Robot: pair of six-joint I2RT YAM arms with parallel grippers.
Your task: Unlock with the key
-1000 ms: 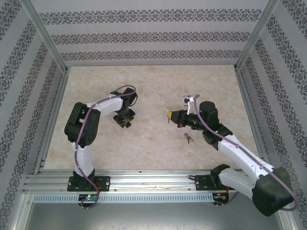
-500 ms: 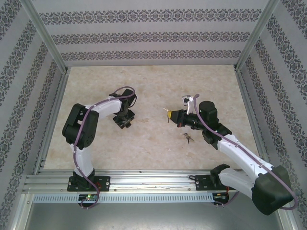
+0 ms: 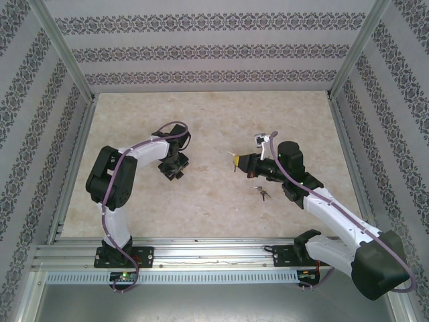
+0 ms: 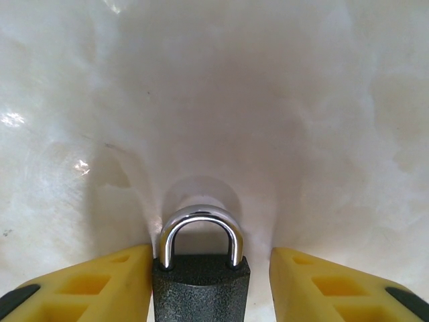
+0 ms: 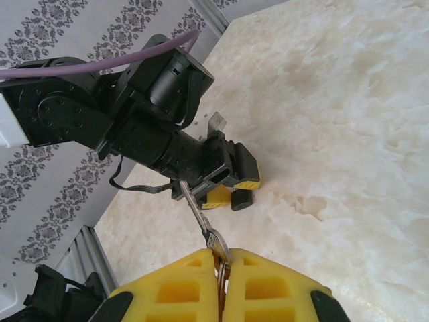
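Chrome shackle (image 4: 201, 225), smooth polished U, seated in the black pebble-grained body of the padlock (image 4: 200, 285); padlock sits between the yellow plastic fingers (image 4: 100, 285) of the left gripper (image 4: 210, 258), low over the glossy, marbled beige tabletop (image 4: 281, 100), shackle pointing away from the wrist camera; left jaws released: clear gap between one finger and the lock body, the other finger tight beside it, touching or not I can't tell; right gripper (image 5: 221, 263) clenched on a slim silver key (image 5: 199, 213), bow pinched between blocky yellow fingers with moulded pockets, blade sticking out toward the left gripper; key is in the air, apart from the padlock; small bunch of spare keys (image 3: 261, 193) lies flat on the table near the right arm.
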